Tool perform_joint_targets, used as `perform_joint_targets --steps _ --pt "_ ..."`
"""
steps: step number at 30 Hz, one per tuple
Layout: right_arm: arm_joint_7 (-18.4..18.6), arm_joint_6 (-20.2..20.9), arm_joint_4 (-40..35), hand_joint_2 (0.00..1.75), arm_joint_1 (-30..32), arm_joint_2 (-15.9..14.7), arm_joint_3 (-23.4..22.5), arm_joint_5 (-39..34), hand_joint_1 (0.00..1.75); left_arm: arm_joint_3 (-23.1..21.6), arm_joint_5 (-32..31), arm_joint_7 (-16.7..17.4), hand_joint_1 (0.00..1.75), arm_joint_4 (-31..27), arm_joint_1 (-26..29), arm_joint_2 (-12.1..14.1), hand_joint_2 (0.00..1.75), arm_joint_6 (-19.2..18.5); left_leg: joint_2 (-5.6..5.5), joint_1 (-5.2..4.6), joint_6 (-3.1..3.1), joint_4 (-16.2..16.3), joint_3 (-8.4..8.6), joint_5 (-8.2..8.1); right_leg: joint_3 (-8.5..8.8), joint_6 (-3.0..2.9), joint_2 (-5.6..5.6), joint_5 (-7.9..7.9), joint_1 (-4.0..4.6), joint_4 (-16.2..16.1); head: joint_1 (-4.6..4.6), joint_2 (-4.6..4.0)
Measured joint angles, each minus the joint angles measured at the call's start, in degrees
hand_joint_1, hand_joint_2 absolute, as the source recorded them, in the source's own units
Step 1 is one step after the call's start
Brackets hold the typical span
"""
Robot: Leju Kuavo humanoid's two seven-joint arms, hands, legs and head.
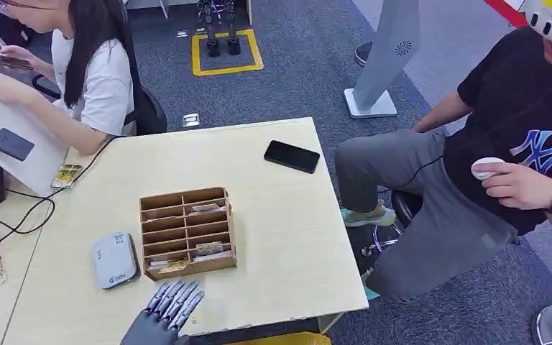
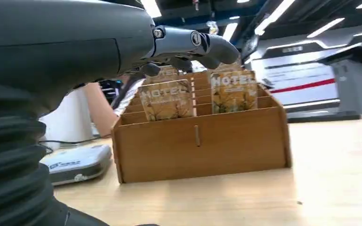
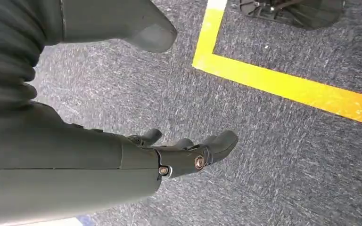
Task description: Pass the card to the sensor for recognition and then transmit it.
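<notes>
Grey carpet surrounds the pale wooden table [image 1: 273, 215], where thin, stiff "HOTEL" cards [image 2: 166, 100] stand upright in the slotted wooden box [image 1: 187, 231]. Light and likely slick, they should be pinched by the exposed top edge. Left hand [image 1: 167, 310] hovers near the box, fingers spread, empty; right hand [image 3: 184, 153] hangs open over the carpet.

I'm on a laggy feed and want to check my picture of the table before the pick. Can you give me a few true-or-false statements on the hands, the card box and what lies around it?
1. The left hand holds a card. False: it holds nothing, its fingers extended near the table's front edge, short of the wooden card box.
2. The grey card reader lies on the table beside the box. True.
3. A black phone lies on the table beyond the box. True.
4. The box holds no cards. False: cards marked HOTEL stand in its slots.
5. The right hand is over the table. False: it hangs over grey carpet with a yellow line, holding nothing.
</notes>
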Motion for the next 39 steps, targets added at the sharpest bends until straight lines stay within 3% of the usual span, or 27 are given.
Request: perform_joint_targets --steps 5,10,39 --pt "0.2 0.0 0.0 1.75 0.0 0.0 0.0 0.2 0.0 4.7 0.2 -4.7 0.0 1.1 -1.7 -3.6 1.75 0.0 0.01 0.0 0.0 0.0 0.01 0.0 0.01 0.0 0.03 0.01 0.0 0.0 0.0 0.0" --pt "0.2 0.0 0.0 1.75 0.0 0.0 0.0 0.2 0.0 7.3 -0.1 -5.8 0.0 1.5 -1.8 -5.8 1.75 0.0 0.01 0.0 0.0 0.0 0.0 0.0 0.01 0.0 0.01 0.0 0.0 0.0 0.02 0.0" --pt "0.4 0.1 0.0 1.75 0.0 0.0 -0.2 1.1 0.0 11.0 -0.8 -6.6 0.0 2.5 -1.8 -7.9 1.75 0.1 0.01 0.0 0.0 0.0 0.0 0.0 0.0 0.0 0.01 0.0 0.0 0.0 0.0 0.0"
